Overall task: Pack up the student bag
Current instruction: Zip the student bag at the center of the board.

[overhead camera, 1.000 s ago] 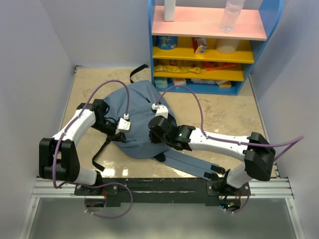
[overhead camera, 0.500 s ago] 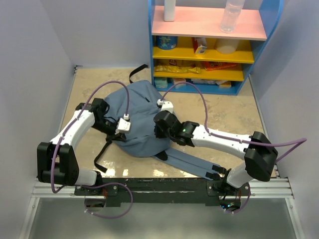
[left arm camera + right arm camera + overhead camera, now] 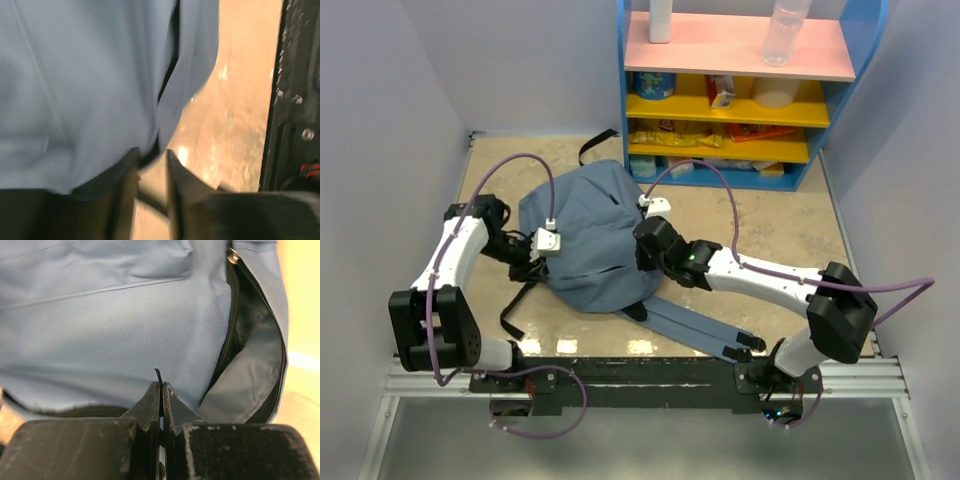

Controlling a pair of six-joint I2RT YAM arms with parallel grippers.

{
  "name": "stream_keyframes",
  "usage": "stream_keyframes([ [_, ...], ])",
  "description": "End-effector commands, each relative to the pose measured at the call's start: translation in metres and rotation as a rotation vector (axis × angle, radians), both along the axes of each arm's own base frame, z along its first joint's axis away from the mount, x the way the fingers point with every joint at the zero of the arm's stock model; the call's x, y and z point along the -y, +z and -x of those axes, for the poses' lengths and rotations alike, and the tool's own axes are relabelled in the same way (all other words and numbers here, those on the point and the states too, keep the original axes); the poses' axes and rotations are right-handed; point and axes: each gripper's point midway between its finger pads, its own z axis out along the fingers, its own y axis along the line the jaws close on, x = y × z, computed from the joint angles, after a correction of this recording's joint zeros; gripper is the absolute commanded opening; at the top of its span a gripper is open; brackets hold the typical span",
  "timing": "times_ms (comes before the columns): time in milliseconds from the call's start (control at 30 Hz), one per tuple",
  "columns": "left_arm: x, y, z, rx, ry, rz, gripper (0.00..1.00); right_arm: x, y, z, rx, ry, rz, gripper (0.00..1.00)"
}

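left gripper (image 3: 151, 159) slid back to left edge of student bag (image 3: 590, 232), jaws now parted, empty. right gripper (image 3: 161, 388) clenched tight by bag's open zip (image 3: 229, 342).

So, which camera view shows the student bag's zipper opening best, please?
Right wrist: the student bag's zipper opening gapes close up, teeth and lining visible. Left wrist gives only a blurred dark slit; the top view shows the whole bag, its opening unclear.

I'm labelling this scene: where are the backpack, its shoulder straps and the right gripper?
backpack (image 3: 590, 245): top view, middle of its grey-blue body.
shoulder straps (image 3: 700, 325): top view, midway along the padded length.
right gripper (image 3: 161, 386): right wrist view, between its shut fingertips.
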Motion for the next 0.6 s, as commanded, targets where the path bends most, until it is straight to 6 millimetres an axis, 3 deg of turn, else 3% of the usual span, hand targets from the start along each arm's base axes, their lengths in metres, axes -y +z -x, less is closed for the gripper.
stream_keyframes([
  [0,-0.023,0.033,-0.022,0.05,0.106,-0.07,0.47,0.01,0.014,-0.036,0.069,-0.072,0.051,0.0],
  [33,-0.014,0.051,-0.026,0.098,0.118,-0.02,0.59,0.004,0.014,-0.036,0.064,-0.064,0.036,0.0],
  [100,0.0,0.084,-0.034,0.166,0.134,0.039,0.68,-0.008,0.017,-0.033,0.056,-0.046,0.008,0.0],
  [167,0.034,0.11,-0.025,0.178,0.081,0.122,0.74,-0.017,0.019,-0.028,0.053,-0.028,-0.018,0.0],
  [200,0.052,0.115,-0.017,0.153,0.041,0.154,0.82,-0.02,0.018,-0.025,0.041,-0.025,-0.033,0.0],
  [233,0.071,0.12,-0.008,0.12,-0.001,0.219,1.0,-0.022,0.019,-0.024,0.039,-0.021,-0.046,0.0],
  [300,0.1,0.119,-0.003,0.052,-0.01,0.297,1.0,-0.025,0.018,-0.02,0.03,-0.016,-0.061,0.0],
  [400,0.119,0.101,-0.008,-0.005,0.066,0.35,1.0,-0.022,0.019,-0.015,0.021,-0.023,-0.076,0.0],
  [433,0.117,0.097,-0.01,0.048,0.098,0.317,1.0,-0.021,0.02,-0.013,0.019,-0.025,-0.081,0.0],
  [467,0.129,0.087,-0.01,0.061,0.12,0.328,1.0,-0.019,0.025,-0.013,0.024,-0.03,-0.096,0.0],
  [533,0.135,0.077,-0.003,0.096,0.146,0.304,1.0,-0.017,0.025,-0.011,0.019,-0.037,-0.105,0.0],
  [567,0.15,0.075,0.007,0.082,0.101,0.298,1.0,-0.017,0.027,-0.01,0.018,-0.04,-0.114,0.0],
])
